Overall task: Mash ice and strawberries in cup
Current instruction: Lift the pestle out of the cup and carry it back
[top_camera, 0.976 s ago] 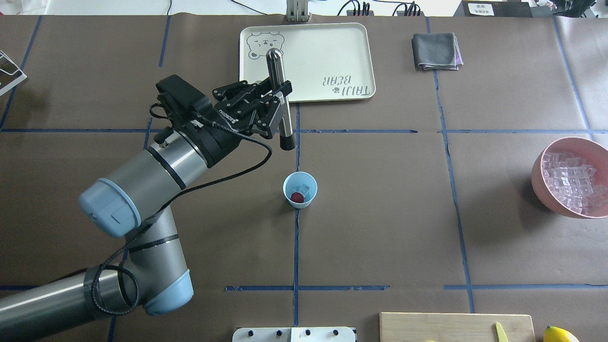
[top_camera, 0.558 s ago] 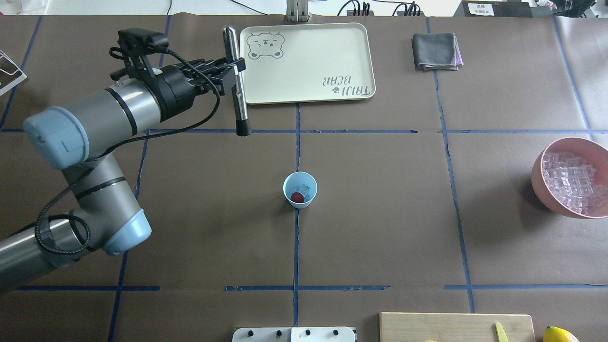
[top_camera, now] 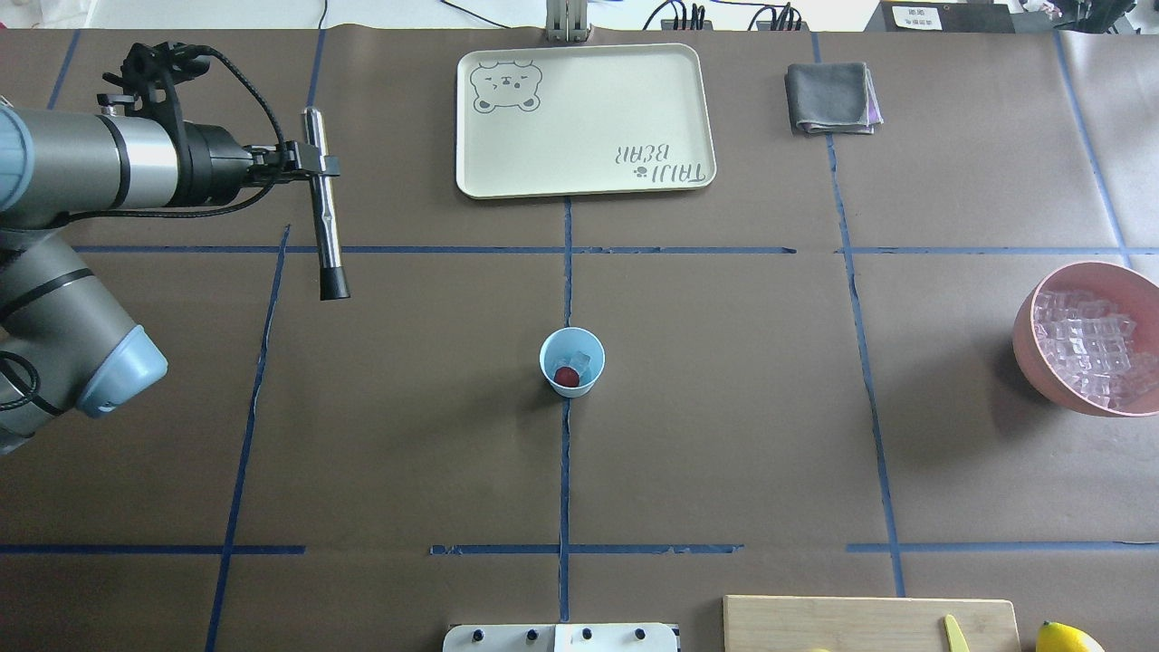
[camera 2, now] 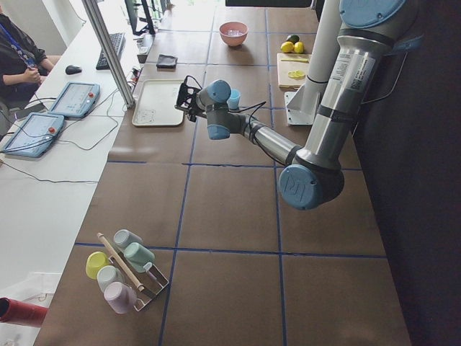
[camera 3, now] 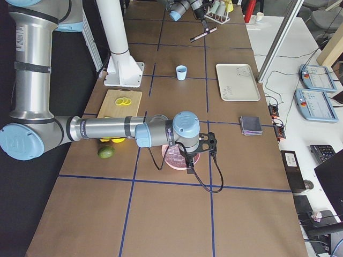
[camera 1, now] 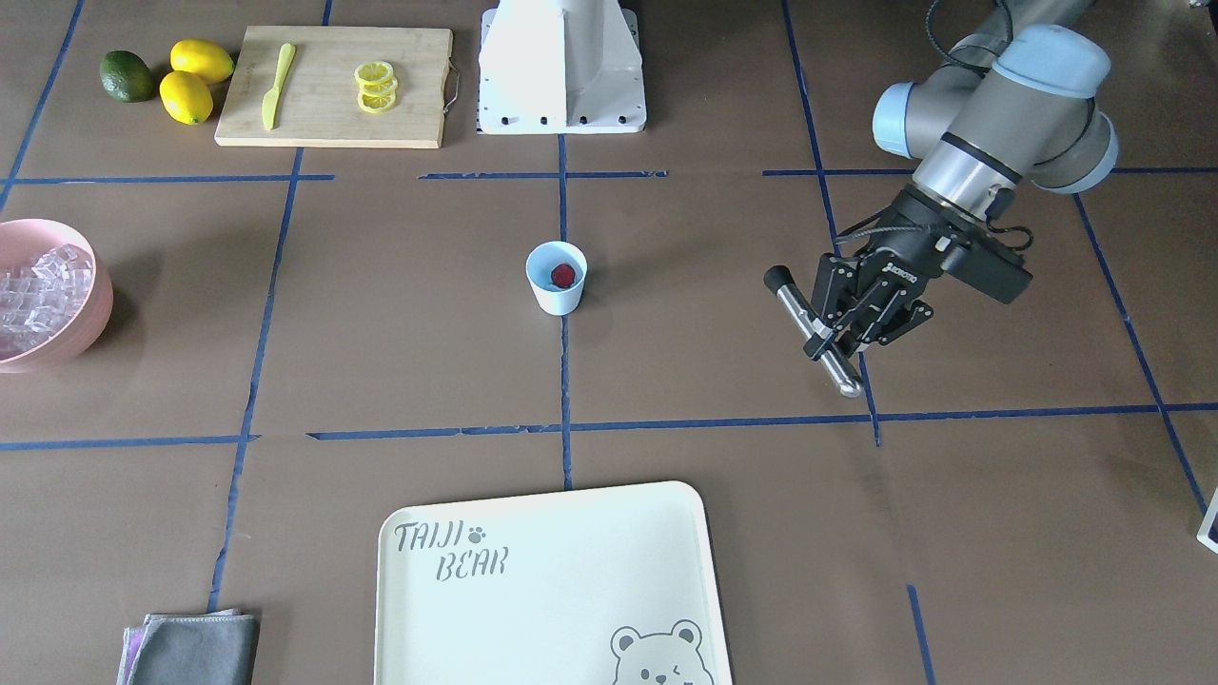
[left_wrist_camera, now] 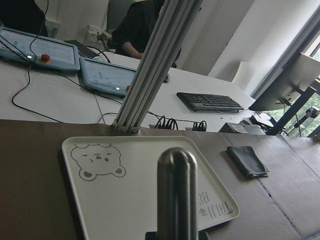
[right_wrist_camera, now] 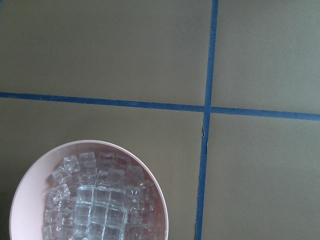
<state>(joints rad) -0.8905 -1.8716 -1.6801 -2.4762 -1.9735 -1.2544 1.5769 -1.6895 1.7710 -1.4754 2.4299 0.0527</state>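
The pale blue cup [top_camera: 571, 349] stands at the table's middle, with a red strawberry [top_camera: 566, 377] and a clear ice cube [top_camera: 581, 363] inside; it also shows in the front view [camera 1: 556, 290]. My left gripper [top_camera: 311, 167] is shut on a steel muddler [top_camera: 326, 235] with a black tip, held in the air far left of the cup; the front view shows this gripper [camera 1: 826, 335] too. My right gripper [camera 3: 208, 144] hangs over the pink bowl [top_camera: 1028, 340] of ice [right_wrist_camera: 95, 200]; I cannot tell whether it is open or shut.
A cream bear tray [top_camera: 688, 109] lies beyond the cup, a grey cloth [top_camera: 831, 98] to its right. A cutting board [camera 1: 333, 114] with lemon slices and a yellow knife, lemons [camera 1: 186, 95] and an avocado [camera 1: 127, 76] sit near the robot's base.
My left arm has swung left and away from the tray's edge with the muddler, which now hangs far left of the cup. The cup has not moved.
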